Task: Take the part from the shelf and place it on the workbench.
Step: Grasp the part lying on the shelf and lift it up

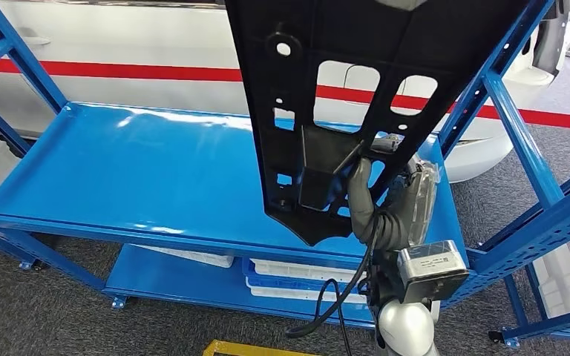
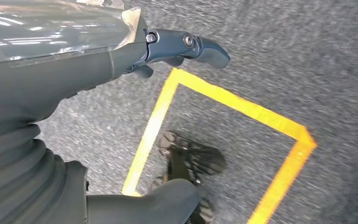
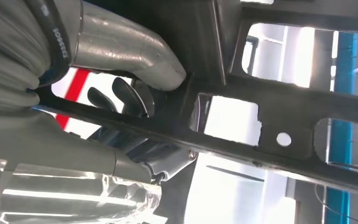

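Observation:
A large black plastic part [image 1: 326, 81], flat with several cut-out windows and a boxy block on its face, hangs upright in front of the blue shelf [image 1: 141, 170]. My right hand [image 1: 377, 200] grips it by its right edge beside the block, thumb on the face and fingers behind. In the right wrist view the part [image 3: 279, 107] crosses the picture as a dark frame, with my right hand [image 3: 135, 93] clasped around one of its bars. My left hand [image 2: 168, 51] hangs over grey carpet with its fingers open and extended and nothing in them.
The blue shelf's middle board [image 1: 82, 193] is bare; white trays [image 1: 297, 278] lie on the board below. Blue uprights [image 1: 519, 141] stand close on the right. A white car is behind a red barrier tape. Yellow floor tape [image 2: 242, 107] marks the carpet.

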You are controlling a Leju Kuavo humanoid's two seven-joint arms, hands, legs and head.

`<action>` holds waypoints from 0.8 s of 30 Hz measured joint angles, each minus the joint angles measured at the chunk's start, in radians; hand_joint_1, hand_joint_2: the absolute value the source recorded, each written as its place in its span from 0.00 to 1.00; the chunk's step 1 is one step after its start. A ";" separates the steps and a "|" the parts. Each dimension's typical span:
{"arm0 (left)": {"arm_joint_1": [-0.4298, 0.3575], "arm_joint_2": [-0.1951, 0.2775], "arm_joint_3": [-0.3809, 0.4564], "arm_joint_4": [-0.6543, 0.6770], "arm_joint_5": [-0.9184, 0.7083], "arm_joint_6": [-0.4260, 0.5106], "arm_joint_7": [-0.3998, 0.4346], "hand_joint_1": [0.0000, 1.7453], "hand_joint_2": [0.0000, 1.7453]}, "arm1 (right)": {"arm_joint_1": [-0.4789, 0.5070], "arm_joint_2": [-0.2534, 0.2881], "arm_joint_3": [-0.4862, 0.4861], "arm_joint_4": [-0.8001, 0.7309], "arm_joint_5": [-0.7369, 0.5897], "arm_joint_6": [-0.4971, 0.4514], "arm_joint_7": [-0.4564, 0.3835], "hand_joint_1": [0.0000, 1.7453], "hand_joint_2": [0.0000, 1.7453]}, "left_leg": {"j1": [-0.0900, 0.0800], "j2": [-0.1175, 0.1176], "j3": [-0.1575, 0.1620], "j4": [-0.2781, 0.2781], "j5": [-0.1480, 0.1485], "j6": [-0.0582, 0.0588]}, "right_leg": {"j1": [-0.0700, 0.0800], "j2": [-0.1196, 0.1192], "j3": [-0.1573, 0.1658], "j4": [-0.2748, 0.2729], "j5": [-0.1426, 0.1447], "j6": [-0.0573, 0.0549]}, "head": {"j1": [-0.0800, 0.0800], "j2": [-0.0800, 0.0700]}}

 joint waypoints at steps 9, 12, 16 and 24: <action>0.000 0.000 0.000 0.000 -0.009 -0.004 0.000 0.00 1.00 | 0.029 -0.017 -0.011 -0.017 -0.015 -0.015 -0.022 1.00 1.00 | 0.010 -0.002 -0.091 0.043 0.060 -0.052 | -0.016 0.004 0.184 -0.196 0.025 0.045 | 0.003 0.000; 0.001 -0.001 0.000 0.001 -0.007 -0.002 0.002 0.00 1.00 | 0.033 -0.019 -0.013 -0.027 -0.012 -0.011 -0.026 1.00 1.00 | 0.019 -0.004 -0.106 0.070 0.024 -0.065 | -0.022 0.001 0.162 -0.194 0.043 0.007 | 0.000 0.000; 0.002 -0.001 0.000 0.001 -0.010 0.005 0.012 0.00 1.00 | 0.035 -0.019 -0.013 -0.038 0.005 -0.001 -0.023 1.00 1.00 | 0.021 -0.009 -0.157 0.291 -0.154 -0.071 | -0.011 -0.001 0.123 -0.193 0.085 -0.021 | -0.002 0.000; -0.003 0.002 -0.009 0.000 -0.046 0.015 0.033 0.00 1.00 | 0.054 -0.019 -0.013 -0.059 0.050 0.003 -0.005 1.00 1.00 | -0.006 -0.018 0.082 0.031 -0.102 -0.017 | 0.001 -0.004 0.064 -0.194 0.152 0.001 | -0.002 0.000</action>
